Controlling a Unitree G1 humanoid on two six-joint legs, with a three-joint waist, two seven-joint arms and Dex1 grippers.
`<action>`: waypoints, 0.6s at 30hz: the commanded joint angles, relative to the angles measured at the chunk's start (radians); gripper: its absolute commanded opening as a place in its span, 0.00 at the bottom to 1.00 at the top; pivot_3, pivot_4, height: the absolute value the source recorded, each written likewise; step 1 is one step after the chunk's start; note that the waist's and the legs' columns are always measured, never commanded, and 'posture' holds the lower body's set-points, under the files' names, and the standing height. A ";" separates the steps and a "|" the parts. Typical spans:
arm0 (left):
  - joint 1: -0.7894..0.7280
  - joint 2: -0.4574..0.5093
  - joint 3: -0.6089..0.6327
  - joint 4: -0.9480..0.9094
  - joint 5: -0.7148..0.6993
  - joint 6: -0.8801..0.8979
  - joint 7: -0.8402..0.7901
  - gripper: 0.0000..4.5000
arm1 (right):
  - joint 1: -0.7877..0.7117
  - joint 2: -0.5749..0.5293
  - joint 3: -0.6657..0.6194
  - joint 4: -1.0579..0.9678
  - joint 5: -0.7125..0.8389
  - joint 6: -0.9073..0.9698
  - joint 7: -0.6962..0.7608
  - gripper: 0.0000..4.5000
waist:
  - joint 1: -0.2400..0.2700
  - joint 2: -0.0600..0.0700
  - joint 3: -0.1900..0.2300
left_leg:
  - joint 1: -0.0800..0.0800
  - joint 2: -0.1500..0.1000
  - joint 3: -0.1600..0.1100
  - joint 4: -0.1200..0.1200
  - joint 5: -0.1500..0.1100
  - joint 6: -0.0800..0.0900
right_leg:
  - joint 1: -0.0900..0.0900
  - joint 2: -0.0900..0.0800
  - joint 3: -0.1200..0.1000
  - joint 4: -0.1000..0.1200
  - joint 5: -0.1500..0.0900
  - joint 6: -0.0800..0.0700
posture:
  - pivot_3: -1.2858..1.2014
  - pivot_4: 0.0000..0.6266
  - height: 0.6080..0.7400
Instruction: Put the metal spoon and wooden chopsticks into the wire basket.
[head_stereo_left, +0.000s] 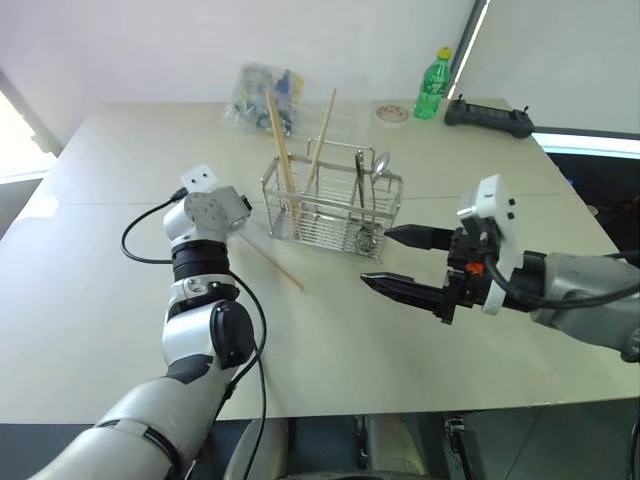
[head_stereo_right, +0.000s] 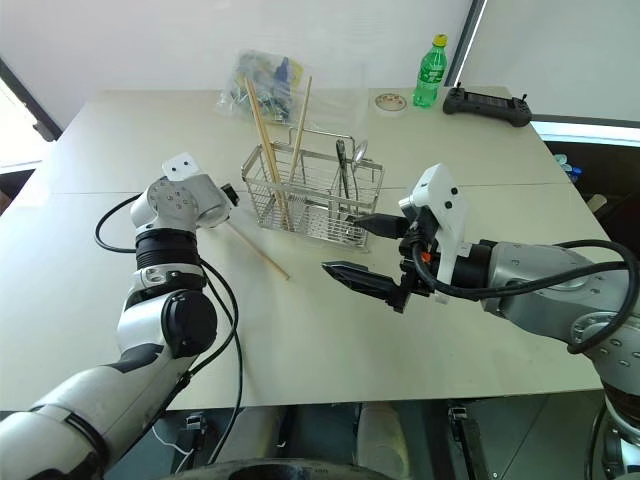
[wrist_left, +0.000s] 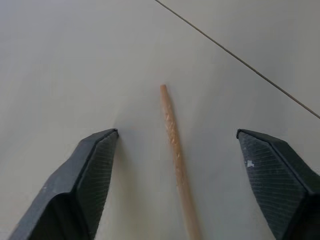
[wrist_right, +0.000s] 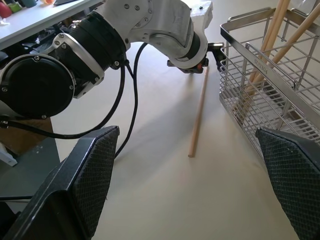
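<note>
One chopstick (head_stereo_left: 272, 262) lies flat on the worktop (head_stereo_left: 120, 300), at about seven o'clock from the basket (head_stereo_left: 330, 205). Other chopsticks (head_stereo_left: 285, 150) and the spoon (head_stereo_left: 378, 172) stand inside it. The left gripper (wrist_left: 175, 137) sits low over the loose chopstick, jaws wide astride it. The right gripper (head_stereo_left: 400, 262), at four o'clock from the basket, hovers with its jaws wide and empty.

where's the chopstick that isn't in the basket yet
It lies flat on the table, the loose chopstick just in front of the wire basket, with the left gripper straddling its far end.
</note>
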 joint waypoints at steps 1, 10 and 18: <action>0.010 -0.008 0.013 -0.008 -0.006 0.005 0.005 0.48 | -0.005 -0.006 -0.032 -0.013 0.001 -0.021 0.002 1.00 | 0.007 0.000 0.000 | 0.000 0.000 0.000 0.000 0.000 0.000 | 0.000 0.000 0.000 0.000 0.000 0.000 | 0.52 0.24 0.75; -0.001 -0.012 0.051 -0.016 -0.013 0.027 0.031 0.00 | -0.017 -0.004 -0.027 -0.002 -0.001 -0.021 0.007 1.00 | 0.026 0.000 0.000 | 0.000 0.000 0.000 0.001 0.000 0.000 | 0.001 0.000 0.000 0.000 0.000 0.000 | 0.52 0.24 0.75; -0.008 0.035 0.073 -0.018 -0.011 0.017 0.030 0.00 | -0.005 -0.002 -0.022 -0.007 -0.019 -0.019 0.015 1.00 | 0.024 0.000 0.000 | 0.000 0.000 0.000 0.001 0.000 0.000 | 0.000 0.000 0.000 0.000 0.000 0.000 | 0.52 0.24 0.75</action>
